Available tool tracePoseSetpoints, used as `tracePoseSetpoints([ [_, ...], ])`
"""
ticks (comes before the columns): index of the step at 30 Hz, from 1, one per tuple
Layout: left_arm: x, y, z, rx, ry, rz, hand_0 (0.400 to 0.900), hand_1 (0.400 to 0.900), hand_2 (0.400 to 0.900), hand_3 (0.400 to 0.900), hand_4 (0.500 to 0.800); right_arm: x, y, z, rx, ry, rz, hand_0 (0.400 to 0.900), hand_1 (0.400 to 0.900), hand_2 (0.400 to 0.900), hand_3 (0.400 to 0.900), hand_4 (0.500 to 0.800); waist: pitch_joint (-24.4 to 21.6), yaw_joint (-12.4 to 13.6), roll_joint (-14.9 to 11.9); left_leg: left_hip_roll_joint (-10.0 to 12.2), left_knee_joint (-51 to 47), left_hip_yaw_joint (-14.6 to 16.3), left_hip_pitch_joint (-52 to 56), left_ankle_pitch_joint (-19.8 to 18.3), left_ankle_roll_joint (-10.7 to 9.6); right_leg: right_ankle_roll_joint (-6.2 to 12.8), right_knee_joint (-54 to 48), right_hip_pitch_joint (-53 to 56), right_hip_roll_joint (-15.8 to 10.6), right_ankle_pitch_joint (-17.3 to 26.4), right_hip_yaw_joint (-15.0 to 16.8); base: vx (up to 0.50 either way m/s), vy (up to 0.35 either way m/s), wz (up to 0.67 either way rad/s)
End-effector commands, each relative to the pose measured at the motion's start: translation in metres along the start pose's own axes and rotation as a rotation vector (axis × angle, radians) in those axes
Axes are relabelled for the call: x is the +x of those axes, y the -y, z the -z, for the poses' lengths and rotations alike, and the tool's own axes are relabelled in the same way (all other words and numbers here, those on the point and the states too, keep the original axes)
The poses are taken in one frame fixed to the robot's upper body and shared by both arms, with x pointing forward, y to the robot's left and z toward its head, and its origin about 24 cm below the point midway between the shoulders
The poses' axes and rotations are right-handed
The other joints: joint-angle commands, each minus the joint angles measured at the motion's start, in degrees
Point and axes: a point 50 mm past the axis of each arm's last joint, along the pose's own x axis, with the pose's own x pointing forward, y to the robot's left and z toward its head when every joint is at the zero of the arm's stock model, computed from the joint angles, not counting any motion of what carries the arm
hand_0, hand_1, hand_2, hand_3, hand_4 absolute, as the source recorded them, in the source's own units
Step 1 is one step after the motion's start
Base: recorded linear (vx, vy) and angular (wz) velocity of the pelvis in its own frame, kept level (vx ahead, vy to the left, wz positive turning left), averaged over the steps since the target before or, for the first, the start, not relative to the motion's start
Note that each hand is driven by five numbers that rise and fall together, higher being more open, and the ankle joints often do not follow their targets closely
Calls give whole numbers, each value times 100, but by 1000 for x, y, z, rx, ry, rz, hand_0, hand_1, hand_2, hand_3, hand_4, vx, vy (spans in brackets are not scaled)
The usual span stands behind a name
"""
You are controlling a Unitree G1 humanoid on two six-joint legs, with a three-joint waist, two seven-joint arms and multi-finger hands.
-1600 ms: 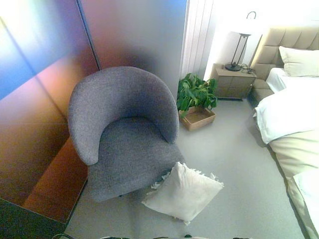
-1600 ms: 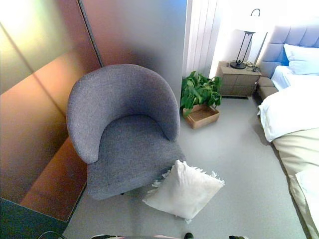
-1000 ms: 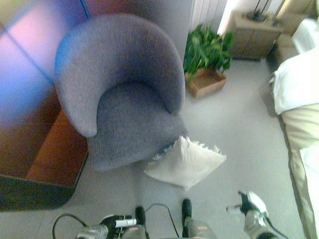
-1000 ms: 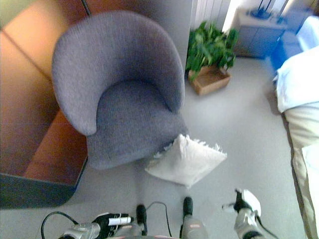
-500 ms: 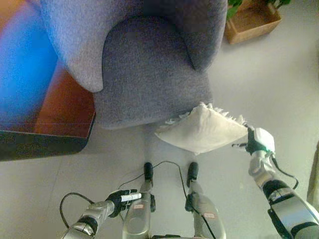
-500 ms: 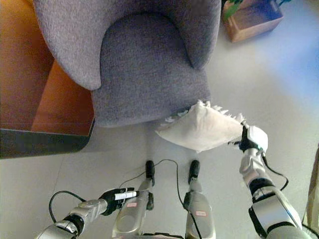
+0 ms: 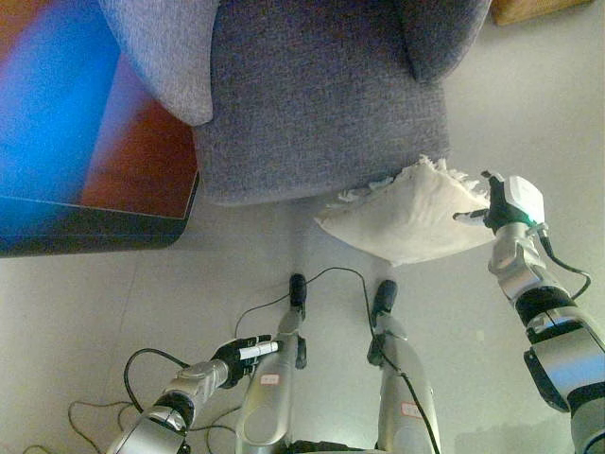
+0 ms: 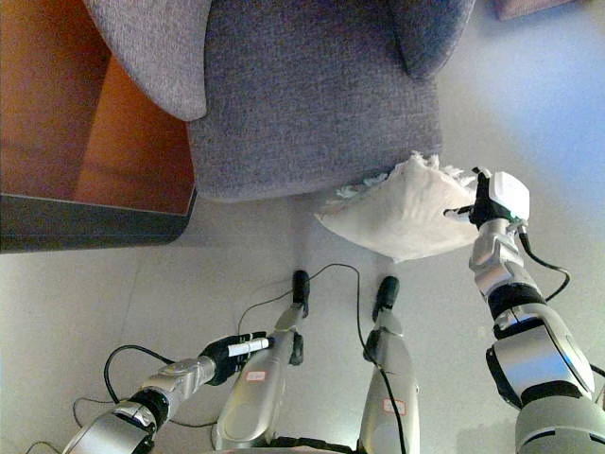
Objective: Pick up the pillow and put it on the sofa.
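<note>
The cream pillow (image 7: 402, 216) with a fringed edge lies on the grey floor, leaning against the front of the grey sofa chair (image 7: 321, 95). My right hand (image 7: 506, 203) is at the pillow's right corner, with a finger stretched out against the cloth and nothing gripped. My left hand (image 7: 241, 352) hangs low at the lower left, well away from the pillow, fingers relaxed and empty. The pillow also shows in the right eye view (image 8: 397, 213), with my right hand (image 8: 493, 200) at its right corner.
A dark wooden wall panel with a black base (image 7: 95, 227) stands to the left of the sofa chair. The corner of a wooden planter box (image 7: 534, 9) shows at the top right. Bare grey floor (image 7: 113, 312) lies left of and below the pillow.
The view has tilted further down towards the floor. My right hand stays at the pillow's right corner. The pillow has not moved from the sofa's front.
</note>
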Motion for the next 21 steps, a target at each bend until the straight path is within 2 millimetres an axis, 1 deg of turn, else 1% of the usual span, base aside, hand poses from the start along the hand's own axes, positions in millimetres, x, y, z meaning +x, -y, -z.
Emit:
tracePoseSetpoints([
  [1, -2, 3, 30, -56, -104, -2, 900, 900, 900, 900, 800, 19, 68, -14, -56, 63, 175, 900, 900, 900, 900, 800, 157, 49, 188, -290, 602, 5, -687, -301, 131, 55, 826, -358, 220, -681, -99, -31, 76, 5],
  [4, -1, 5, 30, -57, -97, 9, 900, 900, 900, 900, 800, 22, 77, -25, -62, 93, 189, 900, 900, 900, 900, 800, 167, 76, 262, -301, 682, -10, -916, -266, 136, 36, 989, -603, 224, -719, -42, -35, 57, 4],
  [7, -2, 6, 31, -57, -86, 18, 900, 900, 900, 900, 800, 25, 94, -43, -49, 135, 196, 900, 900, 900, 900, 800, 167, 110, 332, -302, 818, -48, -1186, -253, 130, 13, 1188, -896, 220, -787, 21, -30, 53, 7],
  [13, -1, 9, 31, -67, -71, 35, 900, 900, 900, 900, 800, 27, 106, -61, -67, 187, 193, 900, 900, 900, 900, 800, 167, 192, 391, -274, 946, -76, -1510, -230, 119, -8, 1364, -1224, 191, -851, 30, 3, 42, 1],
  [14, -2, 9, 33, -72, -74, 36, 900, 900, 900, 900, 800, 28, 106, -64, -82, 195, 191, 900, 900, 900, 900, 800, 167, 178, 369, -309, 992, -98, -1466, -367, 90, 48, 1473, -1210, 155, -1027, 91, 81, 20, 4],
  [16, -2, 9, 32, -78, -68, 36, 900, 900, 900, 900, 800, 28, 112, -72, -104, 213, 188, 900, 900, 900, 900, 800, 167, 216, 381, -301, 1107, -123, -1639, -370, 84, 45, 1607, -1373, 126, -1055, 102, 39, 25, 5],
  [21, -4, 5, 32, -86, -60, 37, 900, 900, 900, 900, 800, 29, 125, -86, -150, 224, 195, 900, 900, 900, 900, 800, 167, 271, 392, -275, 1342, -149, -1961, -399, 84, 24, 1858, -1681, 64, -1114, 117, -3, 9, 7],
])
